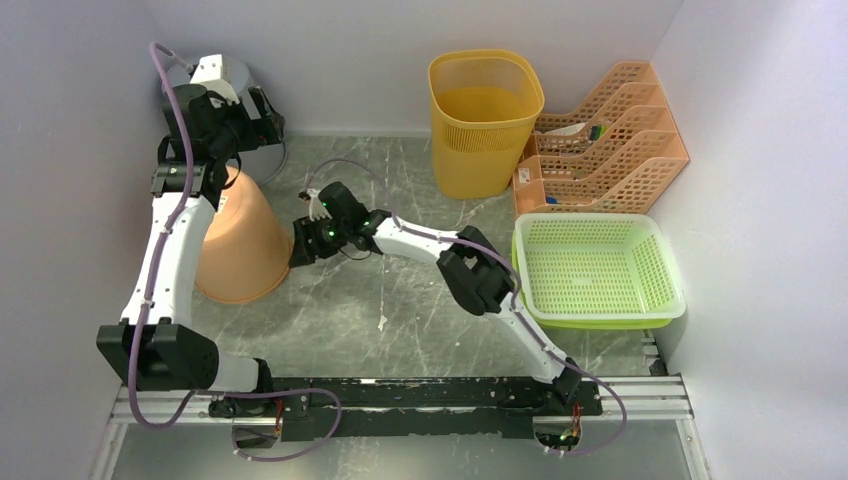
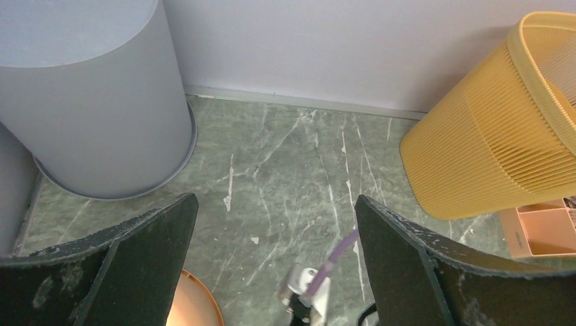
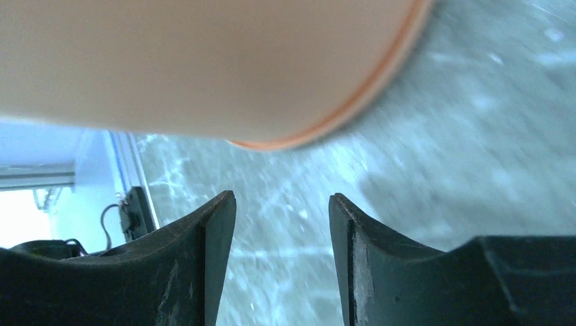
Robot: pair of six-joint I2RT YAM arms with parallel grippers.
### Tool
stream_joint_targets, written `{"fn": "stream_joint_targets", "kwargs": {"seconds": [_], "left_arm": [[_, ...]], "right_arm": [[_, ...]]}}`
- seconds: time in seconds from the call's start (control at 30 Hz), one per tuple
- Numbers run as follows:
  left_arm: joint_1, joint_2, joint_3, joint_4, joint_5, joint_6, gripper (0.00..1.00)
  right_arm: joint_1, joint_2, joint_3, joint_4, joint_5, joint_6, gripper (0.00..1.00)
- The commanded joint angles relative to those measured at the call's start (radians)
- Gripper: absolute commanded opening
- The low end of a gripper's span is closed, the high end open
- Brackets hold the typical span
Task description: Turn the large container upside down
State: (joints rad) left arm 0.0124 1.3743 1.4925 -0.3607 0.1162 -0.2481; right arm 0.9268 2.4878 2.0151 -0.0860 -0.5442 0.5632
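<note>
In the far left corner stands a grey bin, and the left gripper hovers just beside it, above the table. Its jaws are spread wide with nothing between them, and through the gap its wrist camera sees bare marble. Just near of it sits the orange container, on the left side of the table. Its narrow base points up and far, under the left wrist, and its wide rim faces down and near. It looks mouth-down, though whether the rim lies flat on the table is hard to tell. The right gripper sits just beside the container's right wall, low by the rim. Its fingers are parted a little, empty, and not touching the plastic. Further right, a yellow basket stands upright by the far wall, then an orange file rack, and near of that a green basket lies by the right wall.
</note>
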Motion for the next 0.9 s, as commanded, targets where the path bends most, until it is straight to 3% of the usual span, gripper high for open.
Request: {"fn": "stream_joint_targets", "kwargs": {"seconds": [0.0,0.17,0.4,0.6,0.87], "left_arm": [[0.011,0.036,-0.006,0.054,0.069,-0.015,0.99],[-0.013,0.085,0.003,0.026,0.136,-0.012,0.99],[-0.119,0.128,-0.070,0.006,0.038,-0.004,0.99],[-0.129,0.174,-0.134,-0.015,-0.041,0.009,0.99],[-0.112,0.190,-0.221,-0.031,-0.171,0.021,0.99]], "right_arm": [[-0.057,-0.219,-0.146,-0.081,0.164,-0.075,0.53],[-0.155,-0.453,-0.336,-0.143,0.345,-0.145,0.53],[-0.268,-0.665,-0.305,-0.314,0.513,-0.281,0.54],[-0.379,-0.691,-0.198,-0.396,0.577,-0.349,0.61],[-0.428,-0.578,0.097,-0.523,0.581,-0.479,0.75]]}}
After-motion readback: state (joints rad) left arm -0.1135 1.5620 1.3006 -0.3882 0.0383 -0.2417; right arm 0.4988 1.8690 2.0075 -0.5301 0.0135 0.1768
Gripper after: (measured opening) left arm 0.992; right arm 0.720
